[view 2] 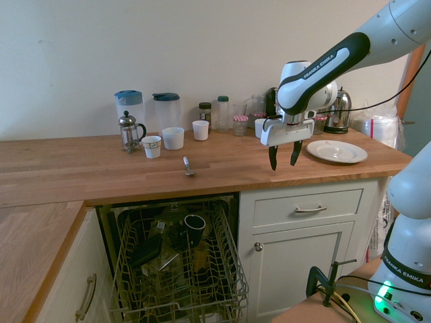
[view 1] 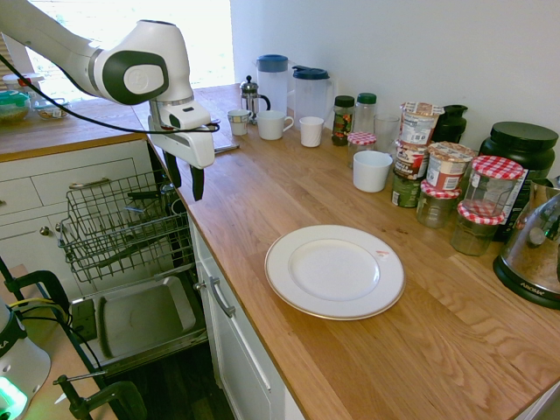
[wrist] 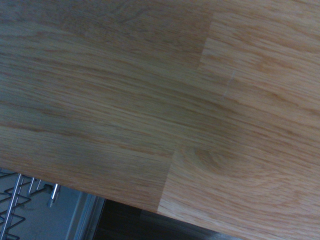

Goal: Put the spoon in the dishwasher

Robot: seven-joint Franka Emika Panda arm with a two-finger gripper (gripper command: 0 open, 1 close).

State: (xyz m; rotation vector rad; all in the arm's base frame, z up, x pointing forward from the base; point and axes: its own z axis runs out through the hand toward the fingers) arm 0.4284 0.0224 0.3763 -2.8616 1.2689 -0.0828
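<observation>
The spoon (view 2: 188, 166), small and shiny, lies flat on the wooden counter (view 2: 81, 168) near its front edge, above the dishwasher. My gripper (view 2: 283, 163) hangs open over the counter edge, well to the right of the spoon in the second exterior view, with nothing between its fingers. The first exterior view shows the gripper (view 1: 186, 188) above the counter's edge beside the pulled-out rack. The dishwasher (view 2: 178, 269) stands open below, its wire rack (view 1: 122, 227) drawn out with a dark cup inside and its steel door panel (view 1: 140, 319) folded down. The wrist view shows only wood grain and a corner of the rack (wrist: 20, 200).
A white plate (view 1: 334, 270) sits on the counter. Mugs (view 1: 372, 171), a French press (view 2: 129, 131), two jugs (view 1: 312, 92), several jars (view 1: 490, 188) and a steel kettle (view 1: 538, 249) line the wall. White drawers (view 2: 306, 208) stand beside the dishwasher.
</observation>
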